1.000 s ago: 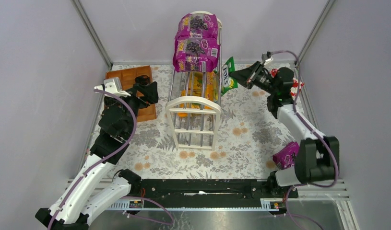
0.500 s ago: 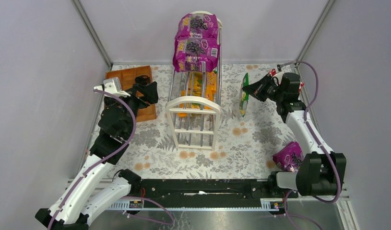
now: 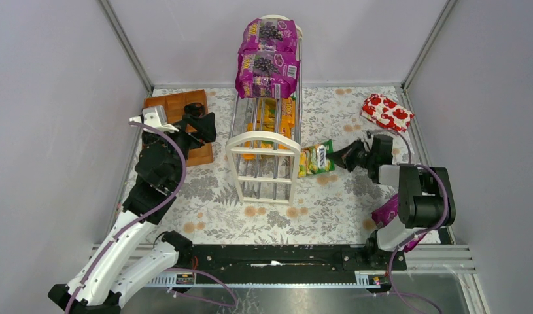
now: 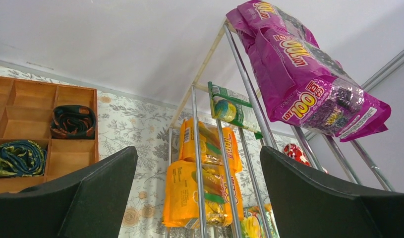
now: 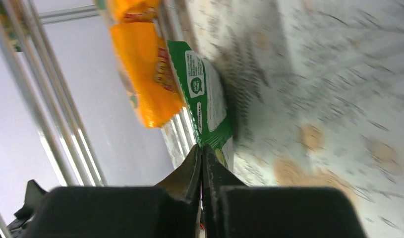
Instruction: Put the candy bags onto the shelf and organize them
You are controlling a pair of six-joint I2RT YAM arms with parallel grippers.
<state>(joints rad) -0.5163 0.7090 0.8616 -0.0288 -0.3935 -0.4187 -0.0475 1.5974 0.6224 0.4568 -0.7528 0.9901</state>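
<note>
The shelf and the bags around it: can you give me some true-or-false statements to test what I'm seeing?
1. Two purple bags lie on the top tier of the shelf. True.
2. The right claw is open and empty. False: it is shut on a green bag, just beside the shelf's right side.
3. The red packet sits on the shelf. False: it lies on the table, near the far right corner.
4. The left claw is open and holds nothing. True.
5. Orange bags sit on a tier below the purple ones. True.
</note>
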